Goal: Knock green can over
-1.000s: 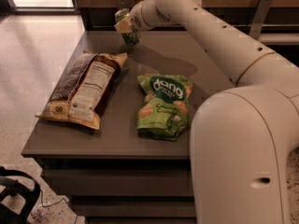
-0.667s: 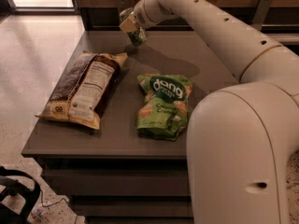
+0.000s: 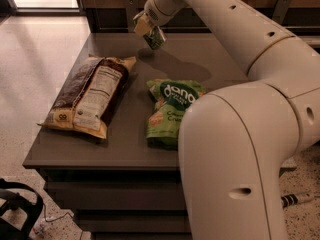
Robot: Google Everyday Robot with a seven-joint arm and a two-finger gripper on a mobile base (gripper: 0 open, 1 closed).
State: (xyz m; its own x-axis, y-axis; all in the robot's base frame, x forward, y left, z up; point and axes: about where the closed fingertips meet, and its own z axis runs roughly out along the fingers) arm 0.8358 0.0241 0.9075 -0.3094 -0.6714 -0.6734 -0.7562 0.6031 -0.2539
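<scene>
The green can (image 3: 156, 39) is at the far middle of the grey table (image 3: 220, 54). It leans over, with its top to the left and its bottom out to the right. My gripper (image 3: 142, 24) is at the can's upper left, closed around its middle. The arm reaches in from the right, across the back of the table. The lower part of the can shows; its middle is hidden behind the gripper's finger.
A large brown snack bag (image 3: 87, 96) lies flat on the table's left half. A green "dang" snack bag (image 3: 170, 111) lies near the middle front. My arm's base (image 3: 235, 174) fills the lower right. A black object (image 3: 15, 214) sits on the floor at bottom left.
The gripper has moved a little to the right along the back of the table. The can went from upright in its grip to leaning.
</scene>
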